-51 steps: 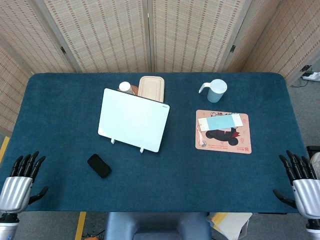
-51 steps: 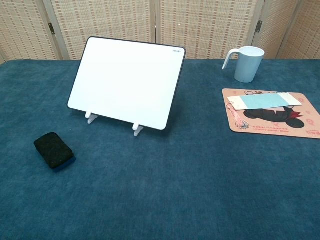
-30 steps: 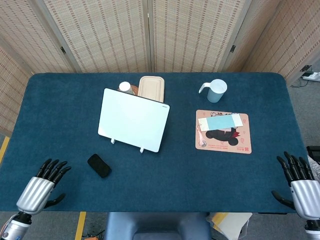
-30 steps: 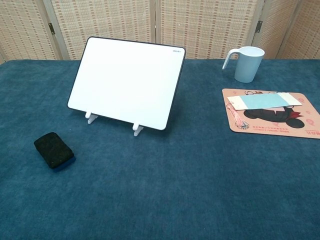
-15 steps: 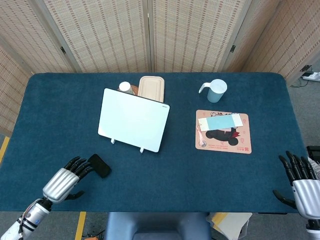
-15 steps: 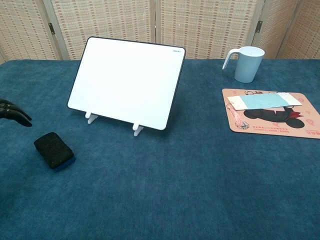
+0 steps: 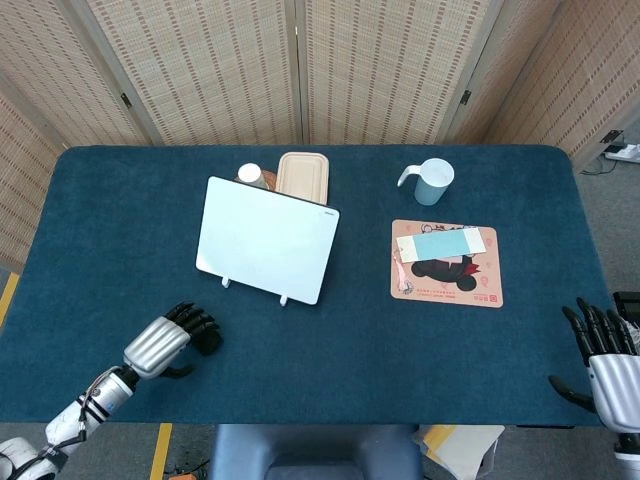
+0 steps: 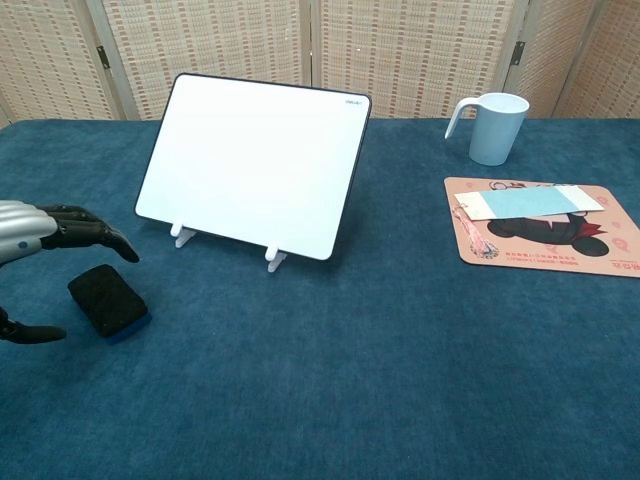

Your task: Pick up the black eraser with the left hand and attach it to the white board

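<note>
The black eraser [image 8: 108, 300] lies flat on the blue table cloth, left of the white board [image 8: 252, 165], which leans back on two small white feet. My left hand [image 8: 40, 250] hovers just over the eraser with fingers spread and thumb low, holding nothing. From the head camera the left hand [image 7: 168, 340] covers most of the eraser [image 7: 208, 343]; the white board [image 7: 266, 240] stands beyond it. My right hand [image 7: 605, 362] stays open at the table's near right corner, far from the eraser.
A pale blue mug [image 7: 430, 181] stands at the back right. Below it lies a cartoon mouse mat [image 7: 446, 263] with a light blue card on it. Behind the board sit a beige lidded box [image 7: 302, 174] and a small cup [image 7: 250, 174].
My left hand has travelled from the near left table edge rightward and forward until it hangs over the eraser. The eraser and the right hand have stayed put.
</note>
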{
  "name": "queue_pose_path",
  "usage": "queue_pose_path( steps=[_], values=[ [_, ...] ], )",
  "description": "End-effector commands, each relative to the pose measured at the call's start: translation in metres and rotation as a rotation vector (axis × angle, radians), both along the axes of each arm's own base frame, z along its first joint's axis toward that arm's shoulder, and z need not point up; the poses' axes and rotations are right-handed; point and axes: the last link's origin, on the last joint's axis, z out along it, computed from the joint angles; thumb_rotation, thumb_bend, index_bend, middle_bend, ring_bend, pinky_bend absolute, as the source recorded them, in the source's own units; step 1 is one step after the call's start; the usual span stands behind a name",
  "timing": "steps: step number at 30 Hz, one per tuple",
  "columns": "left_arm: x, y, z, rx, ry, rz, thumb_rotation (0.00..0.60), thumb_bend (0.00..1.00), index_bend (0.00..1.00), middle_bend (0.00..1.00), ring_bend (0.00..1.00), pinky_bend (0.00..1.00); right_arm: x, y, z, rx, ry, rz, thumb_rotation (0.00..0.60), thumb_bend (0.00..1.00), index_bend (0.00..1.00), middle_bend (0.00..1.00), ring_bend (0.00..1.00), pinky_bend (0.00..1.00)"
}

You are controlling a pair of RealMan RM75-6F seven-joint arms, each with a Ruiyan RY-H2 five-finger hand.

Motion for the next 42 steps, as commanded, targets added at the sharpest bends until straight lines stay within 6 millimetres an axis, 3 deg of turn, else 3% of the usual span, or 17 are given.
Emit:
queue_pose_path(
  steps=[1, 7, 32, 42],
  values=[
    [-0.001, 0.01, -0.011, -0.037, -0.015, 0.009, 0.6, 0.27, 0.24, 0.24, 0.17, 0.14, -0.001, -0.001, 0.0, -0.005, 0.0, -0.006, 0.6, 0.2, 0.0, 0.0, 0.0, 0.0],
    [-0.009, 0.021, -0.019, -0.047, -0.019, 0.001, 0.6, 0.27, 0.24, 0.24, 0.18, 0.13, -0.002, -0.005, 0.0, -0.008, 0.003, -0.021, 0.6, 0.2, 0.0, 0.0, 0.0, 0.0],
    [-0.033, 0.035, -0.038, -0.079, -0.062, 0.015, 0.6, 0.32, 0.3, 0.32, 0.23, 0.15, 0.0, -0.01, -0.005, -0.003, 0.015, -0.039, 0.6, 0.2, 0.0, 0.0, 0.0, 0.0],
    [-0.037, 0.042, -0.038, -0.058, -0.106, 0.013, 0.6, 0.33, 0.4, 0.47, 0.36, 0.24, 0.0, -0.012, -0.008, 0.007, 0.023, -0.049, 0.6, 0.2, 0.0, 0.0, 0.0, 0.0]
  ],
)
